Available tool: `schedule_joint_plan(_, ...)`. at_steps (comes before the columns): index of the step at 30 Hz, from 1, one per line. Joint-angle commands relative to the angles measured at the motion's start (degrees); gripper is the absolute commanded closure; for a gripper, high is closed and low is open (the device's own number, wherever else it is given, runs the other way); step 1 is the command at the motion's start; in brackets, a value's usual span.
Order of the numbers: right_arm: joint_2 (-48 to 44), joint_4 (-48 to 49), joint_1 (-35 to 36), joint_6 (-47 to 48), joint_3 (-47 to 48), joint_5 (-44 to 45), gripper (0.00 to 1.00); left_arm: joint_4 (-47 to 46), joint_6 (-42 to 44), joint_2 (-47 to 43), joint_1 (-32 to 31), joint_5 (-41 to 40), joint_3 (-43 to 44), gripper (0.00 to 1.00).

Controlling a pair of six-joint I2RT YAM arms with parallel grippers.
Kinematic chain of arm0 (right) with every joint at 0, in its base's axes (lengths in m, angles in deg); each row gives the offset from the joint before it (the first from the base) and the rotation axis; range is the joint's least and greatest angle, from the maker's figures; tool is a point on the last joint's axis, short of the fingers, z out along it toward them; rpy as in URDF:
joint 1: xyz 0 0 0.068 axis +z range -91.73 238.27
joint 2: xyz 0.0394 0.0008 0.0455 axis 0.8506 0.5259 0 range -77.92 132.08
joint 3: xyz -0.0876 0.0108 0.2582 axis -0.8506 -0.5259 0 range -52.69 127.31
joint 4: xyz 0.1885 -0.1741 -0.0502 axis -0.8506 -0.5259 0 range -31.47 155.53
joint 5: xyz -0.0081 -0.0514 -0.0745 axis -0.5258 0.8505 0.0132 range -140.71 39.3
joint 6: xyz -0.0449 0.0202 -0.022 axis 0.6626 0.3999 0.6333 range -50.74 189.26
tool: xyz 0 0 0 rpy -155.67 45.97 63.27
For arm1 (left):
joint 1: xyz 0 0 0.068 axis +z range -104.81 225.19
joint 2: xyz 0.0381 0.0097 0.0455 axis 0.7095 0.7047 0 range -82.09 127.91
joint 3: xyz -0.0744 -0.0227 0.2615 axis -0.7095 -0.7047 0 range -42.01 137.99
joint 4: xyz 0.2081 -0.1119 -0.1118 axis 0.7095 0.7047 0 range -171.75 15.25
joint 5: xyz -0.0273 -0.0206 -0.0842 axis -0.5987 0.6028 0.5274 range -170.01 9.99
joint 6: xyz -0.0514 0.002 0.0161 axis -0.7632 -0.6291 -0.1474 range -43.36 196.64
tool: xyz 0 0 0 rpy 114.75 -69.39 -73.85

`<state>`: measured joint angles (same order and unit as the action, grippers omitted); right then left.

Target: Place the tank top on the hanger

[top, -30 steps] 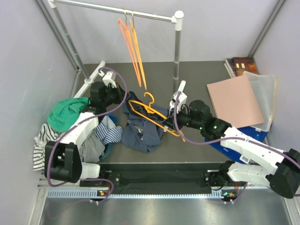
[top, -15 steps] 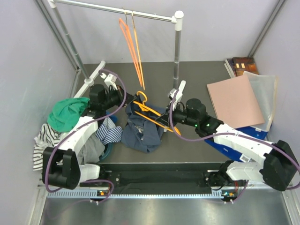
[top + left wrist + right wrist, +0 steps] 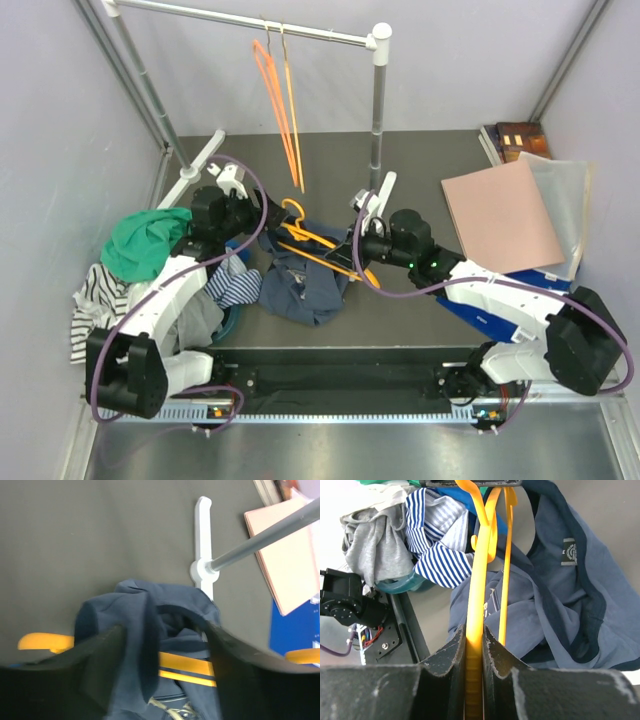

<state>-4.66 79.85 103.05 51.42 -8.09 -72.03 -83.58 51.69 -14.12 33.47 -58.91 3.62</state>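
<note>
Top (image 3: 300, 280) lies mid-desk; left pincer (image 3: 160, 635) opens around its strap while right pincer grips the hanger (image 3: 318, 245).

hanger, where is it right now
In the top view the hanger lies mid-table across the tank top, between the two arms; the right gripper clamps one of its bars, with the hook toward the left gripper.

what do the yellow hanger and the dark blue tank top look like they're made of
The hanger: looks like moulded plastic, amber and slightly glossy, with smooth rounded edges and a hook of the same stuff. The tank top: soft knit cloth, likely cotton jersey, matte navy; it folds and bunches limply, has darker bound edges and a sewn-in label at the neck.
</note>
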Motion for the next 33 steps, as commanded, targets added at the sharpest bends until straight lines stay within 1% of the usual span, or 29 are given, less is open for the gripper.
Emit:
schedule_joint_plan(1, 0.75, 9.05, -0.04, 0.09, 1.19, -1.09, 1.00, 0.42, 1.30, -2.57, -0.14, -1.94, -0.98, 0.14)
schedule_joint_plan(2, 0.92, 9.14, -0.12, 0.09, 1.28, -1.18, 1.00, 0.24, 1.57, -3.01, -0.14, -1.86, -1.15, 0.10)
schedule_joint_plan(5, 1.19, 10.19, -0.04, -0.35, 0.93, -1.09, 1.00, -0.02, 2.19, -4.94, -0.14, -2.29, -1.68, 0.08)
schedule_joint_plan(9, 1.19, 12.12, -0.04, -0.96, -0.21, -0.30, 1.00, -3.09, 1.92, -9.07, -0.14, -1.24, -3.79, 0.13)
schedule_joint_plan(15, 1.28, 13.97, -0.04, -1.49, -0.74, 0.49, 1.00, -0.11, 3.41, -12.15, -0.23, -3.70, -4.05, 0.14)
schedule_joint_plan(17, 1.71, 14.59, -0.04, -1.84, -0.74, 0.49, 1.00, 0.07, 3.59, -13.55, -0.49, -4.14, -4.49, 0.17)
schedule_joint_plan(18, 1.72, 15.28, -0.04, -1.93, -0.57, 0.49, 1.00, 0.24, 3.59, -14.17, -0.66, -4.66, -4.58, 0.20)
schedule_joint_plan(20, 2.16, 15.99, -0.04, -2.28, -0.57, 0.40, 1.00, 0.50, 4.29, -15.75, -1.28, -5.10, -4.93, 0.24)
schedule_joint_plan(22, 2.59, 16.52, -0.12, -2.28, -0.30, 0.40, 1.00, 0.51, 4.82, -16.98, -2.07, -5.89, -5.54, 0.26)
schedule_joint_plan(25, 3.47, 17.40, -0.04, -2.54, 0.05, -0.03, 1.00, -1.86, 5.44, -19.18, -4.61, -6.16, -6.42, 0.24)
schedule_joint_plan(27, 4.09, 17.66, -0.04, -2.63, 0.49, -0.73, 1.00, -3.18, 5.87, -20.24, -7.51, -7.30, -6.86, 0.23)
schedule_joint_plan(28, 4.61, 17.75, -0.04, -2.63, 0.66, -1.00, 1.00, -4.23, 6.49, -20.33, -8.65, -8.35, -6.78, 0.23)
schedule_joint_plan(29, 4.97, 17.93, 0.05, -2.81, 0.75, -1.26, 1.00, -4.67, 6.84, -20.24, -11.19, -10.36, -6.78, 0.21)
schedule_joint_plan(33, 5.93, 18.98, 0.40, -3.25, 1.10, -2.14, 1.00, -7.31, 8.95, -18.14, -16.30, -14.86, -6.43, 0.18)
